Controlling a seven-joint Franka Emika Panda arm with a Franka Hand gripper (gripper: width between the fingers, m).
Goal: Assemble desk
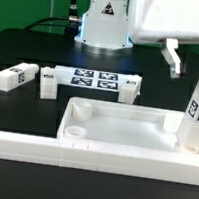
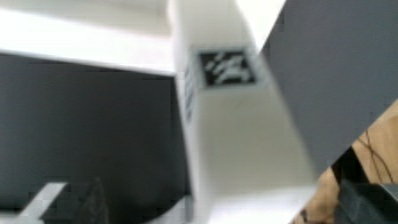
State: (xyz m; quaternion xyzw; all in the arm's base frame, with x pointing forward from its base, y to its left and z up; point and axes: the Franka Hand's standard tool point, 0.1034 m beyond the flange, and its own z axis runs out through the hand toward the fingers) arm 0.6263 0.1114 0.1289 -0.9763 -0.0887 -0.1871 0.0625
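Note:
The white desk top tray (image 1: pixel 125 118) lies rim up at the front of the black table. One white leg (image 1: pixel 198 110) with tags stands upright at the tray's end on the exterior view's right; whether it sits in a socket is hidden. My gripper (image 1: pixel 190 70) hangs at that leg's top. In the exterior view one dark finger (image 1: pixel 173 59) shows apart from the leg, the other is out of view. In the wrist view the tagged leg (image 2: pixel 228 110) runs between the two dark fingers, with a gap beside it. The gripper (image 2: pixel 222 208) looks open.
Another leg (image 1: pixel 15 77) lies on the exterior view's left, and a shorter white piece (image 1: pixel 47 84) lies beside it. The marker board (image 1: pixel 90 79) lies behind the tray, before the robot base (image 1: pixel 105 23). A long white border rail (image 1: pixel 41 147) runs along the front.

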